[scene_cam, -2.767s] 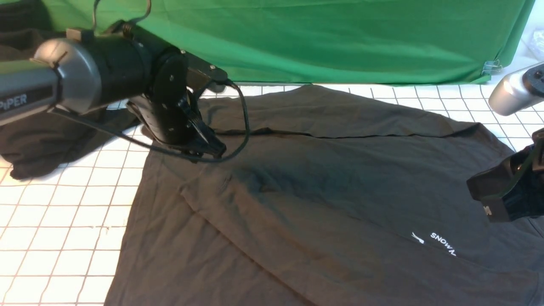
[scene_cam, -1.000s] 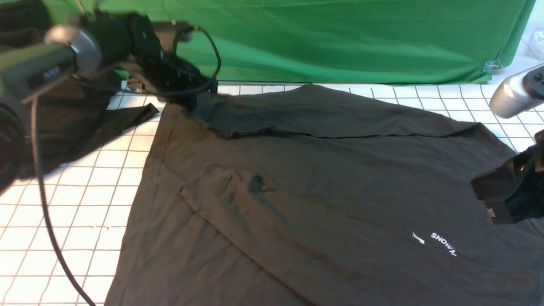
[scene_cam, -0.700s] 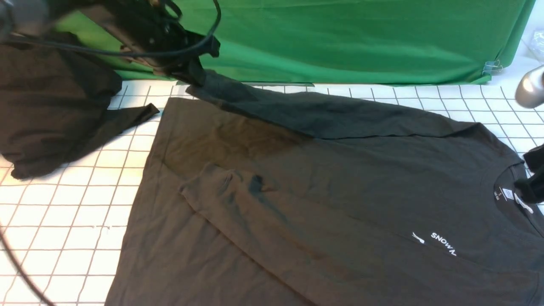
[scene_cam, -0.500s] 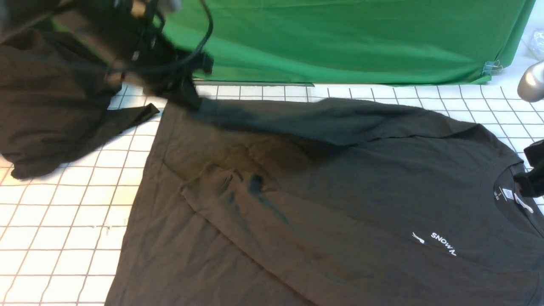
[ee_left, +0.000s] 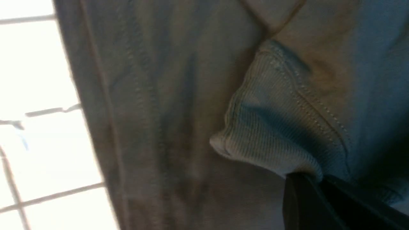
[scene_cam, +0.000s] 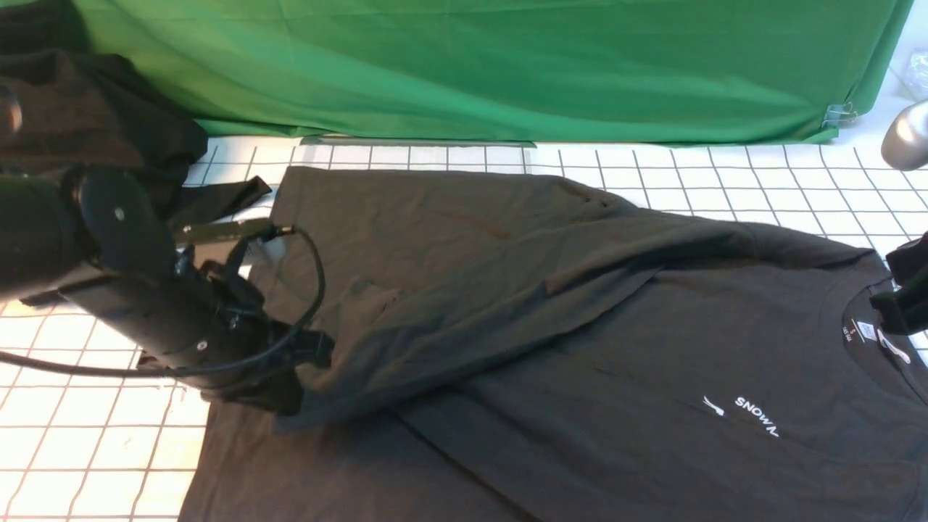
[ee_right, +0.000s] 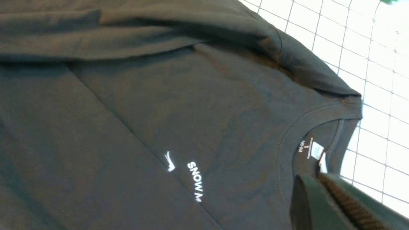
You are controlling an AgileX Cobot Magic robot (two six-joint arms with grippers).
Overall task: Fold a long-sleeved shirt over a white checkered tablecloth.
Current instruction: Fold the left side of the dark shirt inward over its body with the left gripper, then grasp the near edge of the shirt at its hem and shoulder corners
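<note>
The dark grey long-sleeved shirt [scene_cam: 580, 326] lies spread on the white checkered tablecloth [scene_cam: 87, 435], its hem to the left and its collar to the right. My left gripper [scene_cam: 308, 362] is low over the shirt's hem end. It is shut on the ribbed cuff [ee_left: 271, 134] of the far sleeve [scene_cam: 507, 290], which runs slantwise across the body. In the left wrist view the cuff runs into the left gripper [ee_left: 314, 180]. My right gripper [scene_cam: 899, 312] is shut in the air, high above the collar, with nothing seen between the tips of the right gripper [ee_right: 319, 177].
A blacker heap of cloth [scene_cam: 87, 130] lies at the back left, behind my left arm. A green cloth [scene_cam: 507, 65] hangs along the back edge, with a metal clip [scene_cam: 839, 114] at its right end. Bare tablecloth shows to the left of the shirt and behind it.
My left gripper lifted the sleeve cuff from the back left edge and carried it toward the near side, so the sleeve now crosses the shirt's body. My right gripper drew back, uncovering the collar.
</note>
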